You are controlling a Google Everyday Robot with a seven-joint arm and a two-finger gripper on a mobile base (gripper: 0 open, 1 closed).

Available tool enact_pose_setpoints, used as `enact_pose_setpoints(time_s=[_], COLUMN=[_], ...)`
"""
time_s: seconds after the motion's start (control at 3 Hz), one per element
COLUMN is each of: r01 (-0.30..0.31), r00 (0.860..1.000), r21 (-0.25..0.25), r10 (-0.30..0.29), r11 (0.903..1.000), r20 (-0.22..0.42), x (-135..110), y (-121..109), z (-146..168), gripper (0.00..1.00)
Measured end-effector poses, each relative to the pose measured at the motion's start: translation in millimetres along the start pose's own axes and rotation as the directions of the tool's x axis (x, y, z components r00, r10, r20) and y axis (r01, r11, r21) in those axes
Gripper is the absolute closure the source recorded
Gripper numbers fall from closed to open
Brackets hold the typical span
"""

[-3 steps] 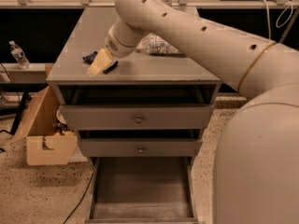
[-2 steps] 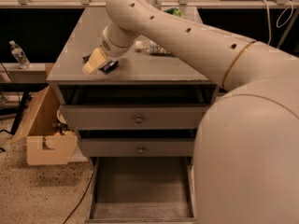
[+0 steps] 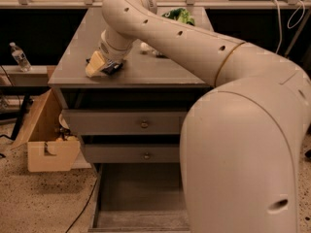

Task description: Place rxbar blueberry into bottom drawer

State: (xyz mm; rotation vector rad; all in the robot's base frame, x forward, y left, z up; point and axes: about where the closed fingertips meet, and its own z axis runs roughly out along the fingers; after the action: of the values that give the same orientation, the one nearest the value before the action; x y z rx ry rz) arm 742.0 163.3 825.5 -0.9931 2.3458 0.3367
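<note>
Arm: the robot's cream arm (image 3: 194, 47) and body fill the right half of my view. They cover more of the cabinet's right side than a moment ago, and the elbow has swung further left.
Cabinet: the grey cabinet top (image 3: 146, 69) is bare along its front edge to the right of the gripper. Its left edge drops straight to the floor.
Bottom drawer: the bottom drawer (image 3: 136, 193) is pulled out at floor level as before. Its grey floor is bare, its left rim is in plain sight, and its right side is hidden behind the robot.
Upper drawers: the two upper drawers, with knobs (image 3: 144, 124) and (image 3: 146, 156), are set back above it, so the space over the tray is open.
Cardboard box: the box (image 3: 48, 147) stands just left of the cabinet, flap up, where it was.
Green bag: the bag (image 3: 179, 15) sits at the back of the top and is easier to see than before.
Water bottle: the bottle (image 3: 19, 57) stands upright on the far-left ledge, well apart.
Gripper: the gripper (image 3: 99, 68) is low over the front-left corner of the top, slightly further left than before. I cannot tell whether the claw is clamped or loose.
Rxbar blueberry: the rxbar blueberry (image 3: 112, 68) shows as a dark sliver right at the gripper, touching it, on or just above the top near the front edge. It is not in the drawer.
</note>
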Motion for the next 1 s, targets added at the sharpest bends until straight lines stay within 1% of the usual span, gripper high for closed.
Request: enact_pose_setpoints(time_s=[0.33,0.67,1.0], r01=[-0.020,-0.020,-0.014], r00=[1.000,1.000,1.000], r21=[-0.006,-0.006,-0.015], r10=[0.020,0.020,0.014], r11=[0.9998,0.9998,0.9998], r20=[-0.005,-0.005,0.008], x=[-1.0,-4.3,-7.5], y=[1.0,1.1,4.1], z=[4.9,0.4,-8.9], gripper=[0.42,0.65,0.95])
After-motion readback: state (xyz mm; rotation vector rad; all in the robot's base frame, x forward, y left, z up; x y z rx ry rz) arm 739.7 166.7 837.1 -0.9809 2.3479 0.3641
